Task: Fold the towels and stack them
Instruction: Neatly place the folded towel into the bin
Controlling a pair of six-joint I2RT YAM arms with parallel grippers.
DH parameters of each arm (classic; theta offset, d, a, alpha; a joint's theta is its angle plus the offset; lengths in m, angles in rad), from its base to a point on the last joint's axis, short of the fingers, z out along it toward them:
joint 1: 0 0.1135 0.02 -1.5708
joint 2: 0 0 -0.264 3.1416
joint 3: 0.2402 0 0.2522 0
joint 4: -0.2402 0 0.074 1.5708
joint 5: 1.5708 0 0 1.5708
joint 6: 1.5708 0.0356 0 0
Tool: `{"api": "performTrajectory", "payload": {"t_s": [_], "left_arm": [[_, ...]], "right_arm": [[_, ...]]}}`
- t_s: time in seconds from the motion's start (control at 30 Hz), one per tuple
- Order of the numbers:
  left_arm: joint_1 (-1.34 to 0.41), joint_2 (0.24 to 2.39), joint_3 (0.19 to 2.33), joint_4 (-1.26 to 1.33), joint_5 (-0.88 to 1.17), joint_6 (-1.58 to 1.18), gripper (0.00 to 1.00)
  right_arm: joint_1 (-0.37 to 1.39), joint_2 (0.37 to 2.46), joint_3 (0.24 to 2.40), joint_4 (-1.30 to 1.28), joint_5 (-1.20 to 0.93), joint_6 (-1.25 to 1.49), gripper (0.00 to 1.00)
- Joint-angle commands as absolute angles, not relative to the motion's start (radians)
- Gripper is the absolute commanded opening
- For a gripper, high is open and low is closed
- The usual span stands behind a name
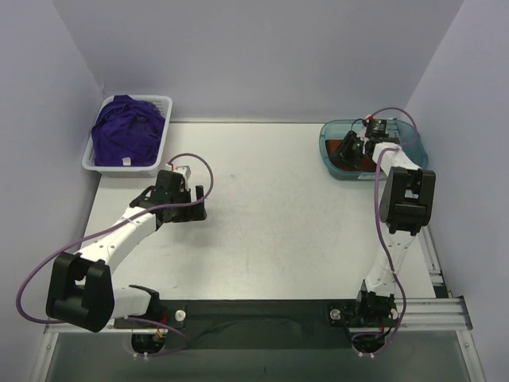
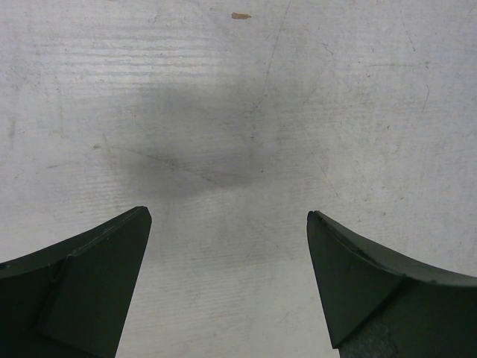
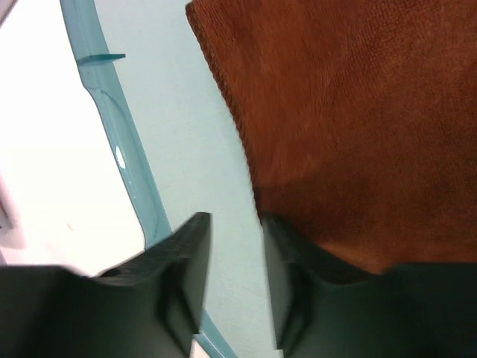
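Purple towels (image 1: 127, 131) lie bunched in the white basket (image 1: 89, 163) at the back left. A rust-orange towel (image 1: 359, 165) (image 3: 350, 112) lies flat inside the teal tray (image 1: 330, 127) at the back right. My right gripper (image 1: 347, 150) (image 3: 235, 218) hangs low in that tray, open by a narrow gap at the towel's left edge. Only the pale tray floor shows between its fingers, and the right finger overlaps the towel's edge. My left gripper (image 1: 200, 203) (image 2: 229, 215) stands wide open over the bare table (image 2: 238, 112), holding nothing.
The tray's teal rim (image 3: 119, 149) runs just left of my right gripper's left finger. White walls close in the table on the left, back and right. A small tan speck (image 2: 240, 15) lies on the table ahead of my left gripper.
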State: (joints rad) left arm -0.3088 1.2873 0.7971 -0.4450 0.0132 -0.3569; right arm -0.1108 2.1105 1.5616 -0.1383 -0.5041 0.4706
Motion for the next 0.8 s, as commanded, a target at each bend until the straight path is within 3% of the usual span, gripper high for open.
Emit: {"api": "performTrajectory", "payload": {"t_s": [0.0,0.17,0.33,0.43,0.57,0.77], "left_arm": [[-0.313,1.255,0.799,-0.403,0.031,-0.362,0.98],[-0.313,1.256,0.798,-0.402,0.034,-0.364,0.97],[-0.313,1.259,0.799,-0.402,0.034,-0.362,0.97],[-0.313,1.264,0.798,-0.402,0.034,-0.362,0.97],[-0.313,1.273,0.801,-0.402,0.034,-0.364,0.97],[-0.313,1.289,0.802,-0.403,0.029,-0.362,0.97]], "right_arm": [[-0.115,2.04,1.557,-0.127,-0.523,0.456,0.38],[-0.115,2.094,1.612,-0.124,-0.543,0.471,0.57],[-0.117,2.146,1.663,-0.094,-0.563,0.492,0.57],[-0.117,2.152,1.687,-0.081,-0.516,0.506,0.48],[-0.123,2.181,1.713,-0.058,-0.457,0.546,0.23],[-0.126,2.266,1.755,-0.006,-0.463,0.629,0.12]]}}
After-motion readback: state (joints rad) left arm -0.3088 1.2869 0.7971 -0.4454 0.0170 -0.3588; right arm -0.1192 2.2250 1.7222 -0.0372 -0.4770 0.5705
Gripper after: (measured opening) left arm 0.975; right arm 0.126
